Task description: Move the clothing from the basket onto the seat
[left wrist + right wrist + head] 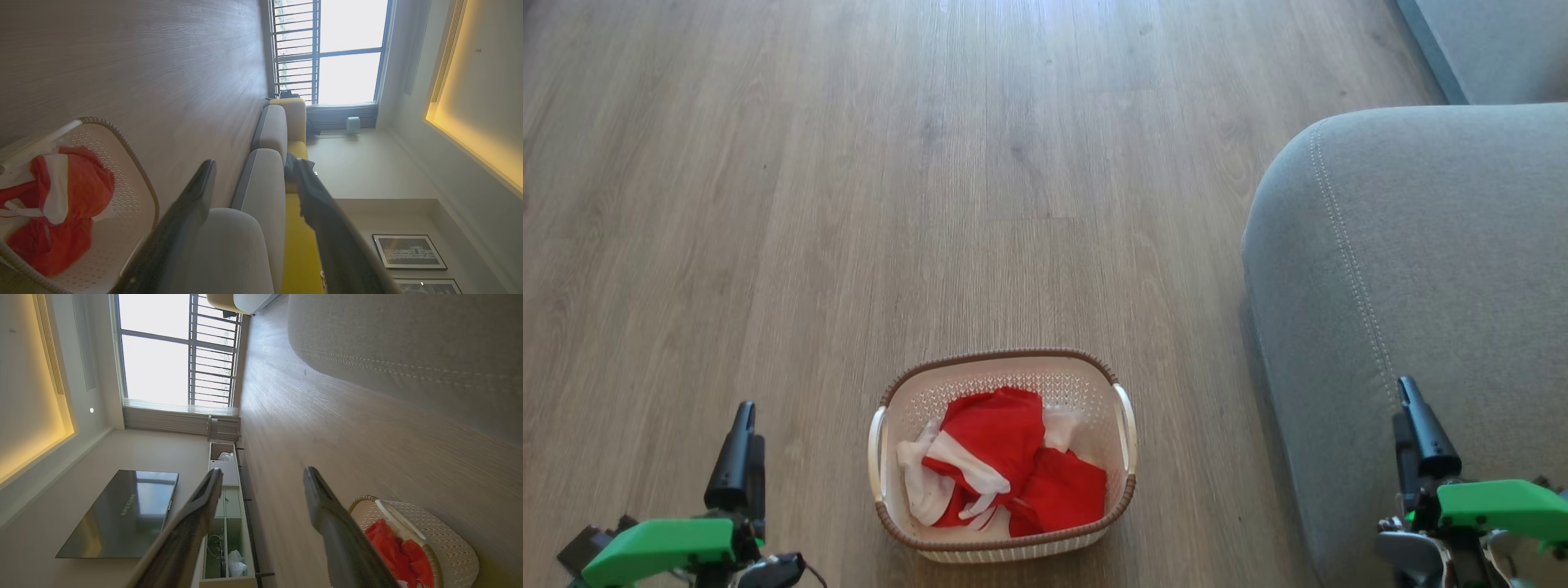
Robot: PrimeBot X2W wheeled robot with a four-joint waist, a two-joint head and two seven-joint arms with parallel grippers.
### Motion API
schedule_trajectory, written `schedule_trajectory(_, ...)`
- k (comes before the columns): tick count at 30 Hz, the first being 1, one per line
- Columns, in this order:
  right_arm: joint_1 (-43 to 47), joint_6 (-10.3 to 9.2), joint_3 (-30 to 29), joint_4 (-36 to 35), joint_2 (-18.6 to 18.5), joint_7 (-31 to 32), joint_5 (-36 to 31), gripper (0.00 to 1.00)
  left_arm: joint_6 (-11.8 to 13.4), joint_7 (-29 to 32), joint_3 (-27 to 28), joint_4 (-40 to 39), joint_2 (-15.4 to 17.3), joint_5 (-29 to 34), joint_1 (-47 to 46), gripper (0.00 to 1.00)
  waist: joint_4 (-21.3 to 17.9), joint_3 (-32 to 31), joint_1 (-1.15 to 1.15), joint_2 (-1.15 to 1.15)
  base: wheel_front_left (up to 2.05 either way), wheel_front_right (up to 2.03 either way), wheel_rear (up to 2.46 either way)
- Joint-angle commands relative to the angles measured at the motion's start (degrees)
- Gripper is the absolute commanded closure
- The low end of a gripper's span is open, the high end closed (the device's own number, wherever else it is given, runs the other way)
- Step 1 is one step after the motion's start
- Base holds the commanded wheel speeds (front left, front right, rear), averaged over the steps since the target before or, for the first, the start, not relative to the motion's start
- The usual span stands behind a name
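The cream basket (1123, 482) with a brown rim stands on the wood floor at the bottom middle of the head view. Red clothing (1013, 465) with white bands lies bunched inside it. The grey seat (1413, 269) fills the right side, its rounded corner beside the basket. My left gripper (742, 445) hangs open at the lower left, well left of the basket. Open too, my right gripper (1421, 433) sits at the lower right, over the seat. Both hold nothing. The left wrist view shows the basket (135, 192) and clothing (61, 204); the right wrist view shows basket (449, 551) and clothing (388, 547).
Wood floor (931, 163) stretches ahead and to the left. A second grey cushion (1494, 41) sits at the far right. The right wrist view shows a television (122, 510) and a low cabinet (229, 522) by the wall, with a window (163, 347) beyond.
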Motion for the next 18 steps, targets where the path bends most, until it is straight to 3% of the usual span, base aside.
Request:
schedule_trajectory(1,-3.4,0.01,-0.2,-2.7,-0.2,-0.9,-2.3,0.00,-0.1,-0.7,1.1,-2.3,0.4,1.1,-3.3,0.00,0.0,-0.2,0.00,0.00,0.00,0.00,0.00)
schedule_trajectory(18,-5.1,0.01,-0.2,-8.3,-0.4,-3.7,-20.1,0.00,0.7,-3.4,2.0,-7.5,0.5,12.6,-4.2,0.00,0.5,-0.7,0.00,0.00,0.00,0.00,0.00)
